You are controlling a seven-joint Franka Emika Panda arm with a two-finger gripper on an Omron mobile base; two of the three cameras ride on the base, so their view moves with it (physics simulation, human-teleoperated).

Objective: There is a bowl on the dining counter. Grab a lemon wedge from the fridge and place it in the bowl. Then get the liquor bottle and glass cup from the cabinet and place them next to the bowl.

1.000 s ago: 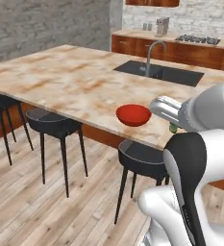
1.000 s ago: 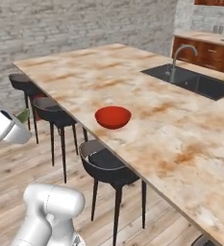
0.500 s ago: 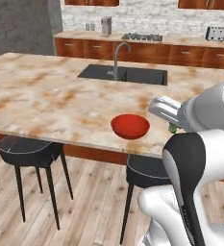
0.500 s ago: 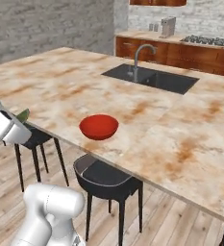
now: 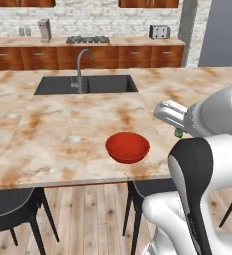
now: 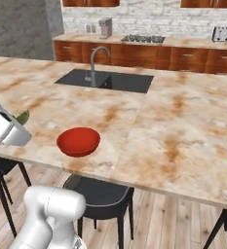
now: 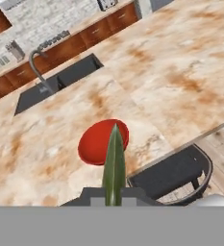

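We hold the lemon wedge [image 7: 114,163] clenched in the gripper [image 7: 114,194] — its long axis pointing straight toward the red bowl [image 7: 104,141], which sits ahead and lower on the table [image 7: 180,86], near its front edge, above a stool [image 7: 173,170].

I see a marbled beige and rust worktop [image 5: 62,129] stretching wide ahead of me. A red bowl [image 5: 127,147] sits directly on it near the front edge. Further back, a dark sink [image 5: 87,83] is set into the surface with a curved grey faucet [image 5: 80,62] standing at its rim. Below the front edge, black stools [image 6: 99,195] stand on the wooden floor [image 6: 163,221].
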